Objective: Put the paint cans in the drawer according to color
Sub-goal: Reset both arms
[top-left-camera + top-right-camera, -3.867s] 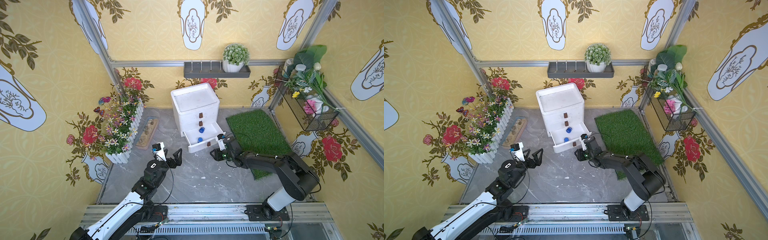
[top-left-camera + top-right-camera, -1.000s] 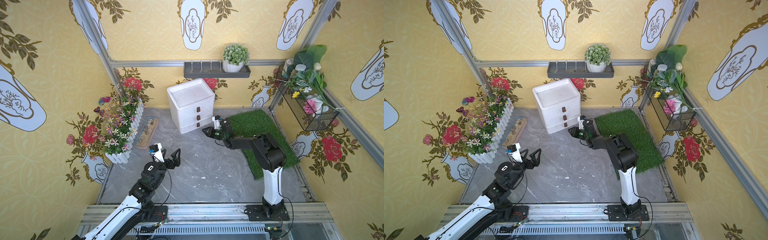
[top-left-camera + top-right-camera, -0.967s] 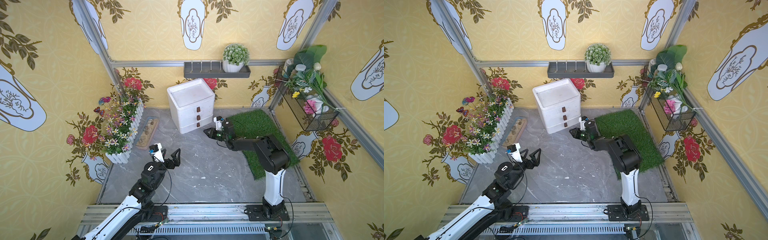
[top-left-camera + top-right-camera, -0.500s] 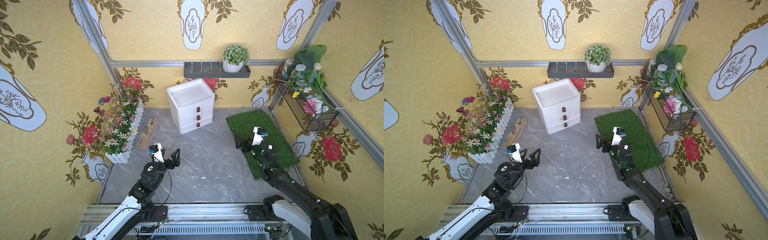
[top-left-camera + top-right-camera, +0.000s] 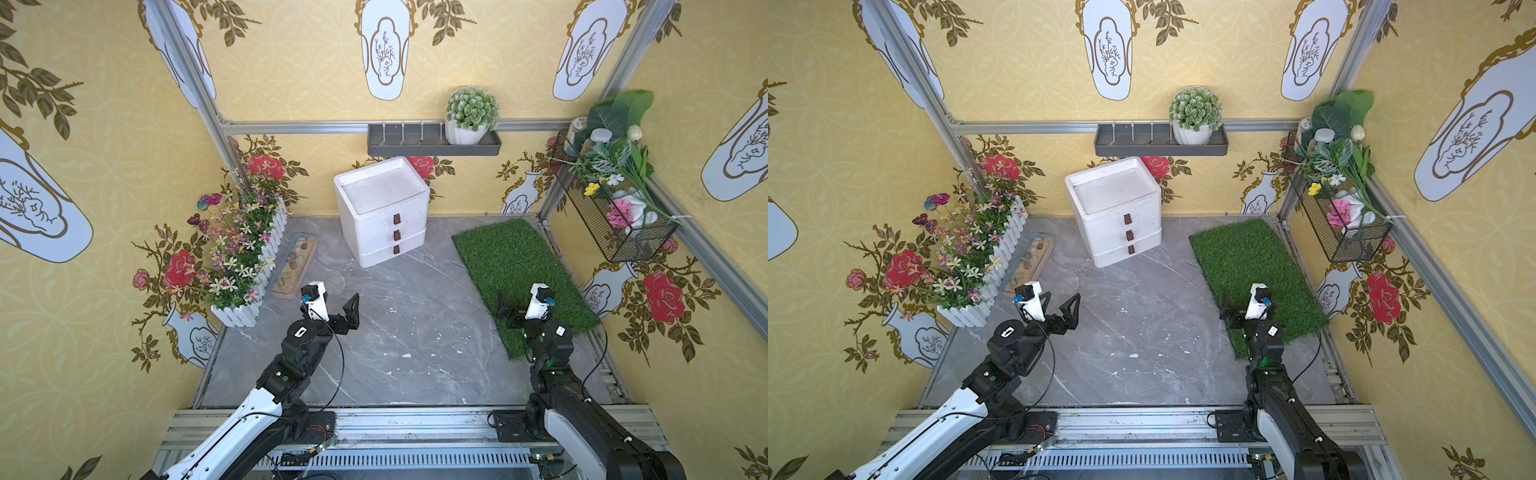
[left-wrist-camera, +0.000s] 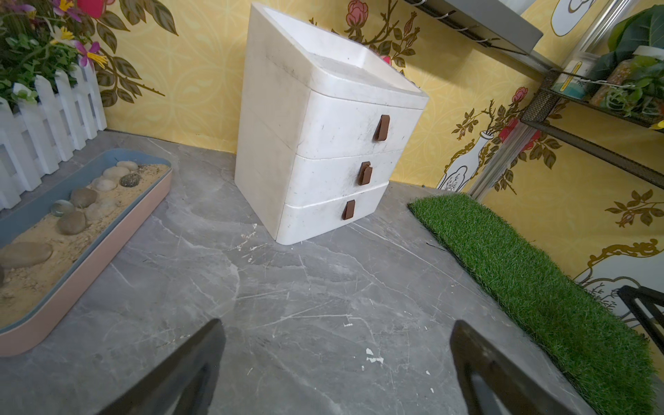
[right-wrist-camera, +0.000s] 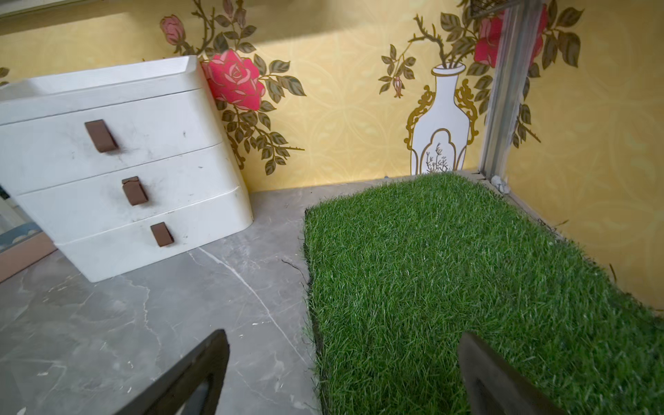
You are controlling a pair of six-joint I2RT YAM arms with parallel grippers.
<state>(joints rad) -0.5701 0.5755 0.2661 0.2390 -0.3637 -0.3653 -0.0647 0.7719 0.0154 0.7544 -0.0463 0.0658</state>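
No paint cans show in any view. The white drawer unit (image 5: 382, 212) (image 5: 1115, 212) stands at the back of the grey floor, and its three drawers with brown handles (image 6: 364, 174) (image 7: 134, 190) are all pushed in. My left gripper (image 5: 336, 305) (image 5: 1061, 301) (image 6: 336, 325) hovers open over bare floor at the front left, holding nothing. My right gripper (image 5: 519, 303) (image 5: 1241, 305) (image 7: 343, 336) stands open and empty over the near left edge of the grass mat (image 5: 515, 270) (image 7: 449, 269). Both are well short of the drawer unit.
A white picket planter of flowers (image 5: 245, 257) and a sand tray with stones (image 5: 295, 266) (image 6: 72, 222) line the left side. A wall shelf with a potted plant (image 5: 471, 114) hangs behind the drawer unit. A wire basket of flowers (image 5: 615, 212) hangs on the right wall.
My right arm has drawn back from the front of the drawer unit to the near end of the grass mat, and its gripper has opened. The left arm has hardly moved.
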